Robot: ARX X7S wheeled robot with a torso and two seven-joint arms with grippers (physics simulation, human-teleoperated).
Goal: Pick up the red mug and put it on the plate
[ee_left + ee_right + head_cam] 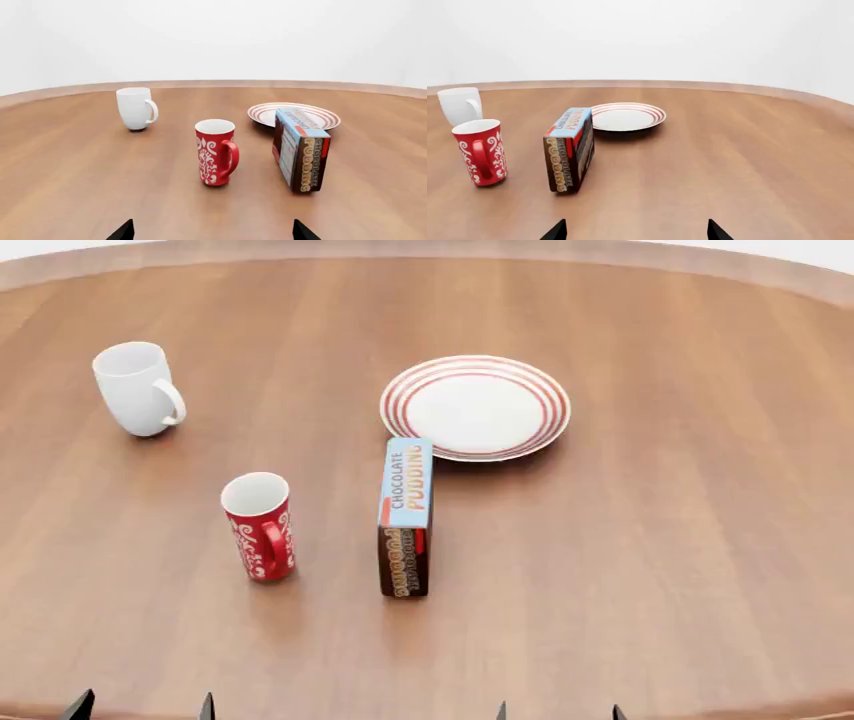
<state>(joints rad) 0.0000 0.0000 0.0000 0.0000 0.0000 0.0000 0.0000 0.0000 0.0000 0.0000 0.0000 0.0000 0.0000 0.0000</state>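
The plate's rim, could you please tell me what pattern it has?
Concentric red rings on the white plate, clearest in the head view.

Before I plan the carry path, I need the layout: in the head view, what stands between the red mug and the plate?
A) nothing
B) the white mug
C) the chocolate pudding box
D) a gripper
C: the chocolate pudding box stands upright between the red mug and the plate.

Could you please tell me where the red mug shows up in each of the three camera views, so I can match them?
Head view: the red mug stands left of centre, nearer the camera than the white mug.
Left wrist view: the red mug is near the middle of the picture.
Right wrist view: the red mug sits at the far left edge.
Shared landmark: the chocolate pudding box stands upright beside the mug, between it and the plate.
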